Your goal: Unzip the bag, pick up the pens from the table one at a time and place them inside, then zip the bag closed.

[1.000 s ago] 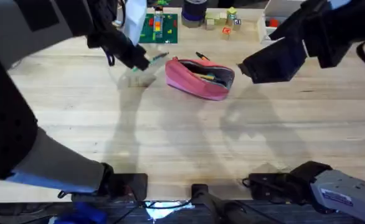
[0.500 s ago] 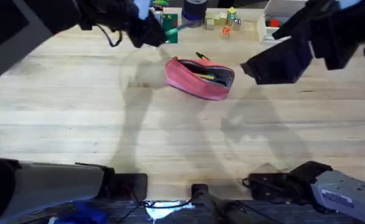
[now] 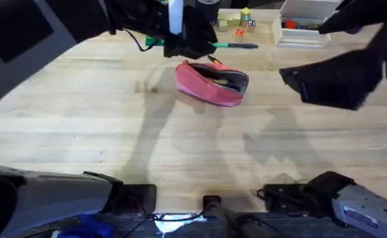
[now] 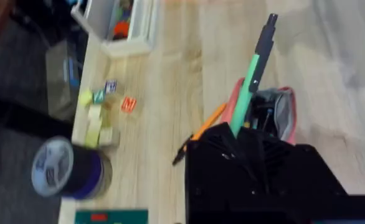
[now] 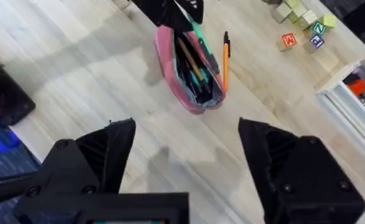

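The left gripper (image 4: 245, 140) is pinching the green pen (image 3: 236, 45) and carrying it in the air just behind the pink bag (image 3: 211, 82), which is lying unzipped on the table (image 3: 114, 145). The orange pen (image 5: 225, 59) is lying just beside the bag. The right gripper (image 5: 185, 165) is hovering spread and empty. The step in hand is bringing 1 pen in; the next move calls for lowering its tip into the opening

green pen (image 4: 250, 82) lower end hidden inside left hand (image 4: 245, 149); orange pen (image 4: 202, 132) partly behind it.
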`<state>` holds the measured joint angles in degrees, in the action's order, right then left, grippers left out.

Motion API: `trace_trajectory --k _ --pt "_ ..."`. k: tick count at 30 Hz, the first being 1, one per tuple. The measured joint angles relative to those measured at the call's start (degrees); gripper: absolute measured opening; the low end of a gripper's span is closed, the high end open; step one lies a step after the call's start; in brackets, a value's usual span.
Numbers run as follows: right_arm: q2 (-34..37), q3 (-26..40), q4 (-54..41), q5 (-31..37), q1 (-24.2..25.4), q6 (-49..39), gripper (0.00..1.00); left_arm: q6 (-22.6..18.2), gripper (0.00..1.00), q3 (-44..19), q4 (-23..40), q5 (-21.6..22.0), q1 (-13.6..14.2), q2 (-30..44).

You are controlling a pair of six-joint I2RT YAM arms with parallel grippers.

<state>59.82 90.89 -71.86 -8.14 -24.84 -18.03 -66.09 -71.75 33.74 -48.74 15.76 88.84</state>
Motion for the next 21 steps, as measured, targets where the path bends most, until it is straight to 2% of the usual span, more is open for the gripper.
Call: trace_trajectory --k 5,8,14,21 --pt "-0.3 0.0 -1.5 0.4 0.0 -0.1 0.997 -5.0 0.042 0.0 -0.1 -1.6 3.1 1.2" --pt "-0.4 0.0 -1.5 0.4 0.0 -0.2 0.996 -6.5 0.042 0.0 -0.1 -2.1 4.8 3.0" --pt "-0.3 0.0 -1.5 0.5 0.0 -0.2 0.996 -7.6 0.042 0.0 -0.1 -2.5 7.3 6.7" --pt "-0.3 0.0 -1.5 0.5 0.0 -0.2 0.997 -7.7 0.042 0.0 -0.1 -2.4 7.8 9.1"
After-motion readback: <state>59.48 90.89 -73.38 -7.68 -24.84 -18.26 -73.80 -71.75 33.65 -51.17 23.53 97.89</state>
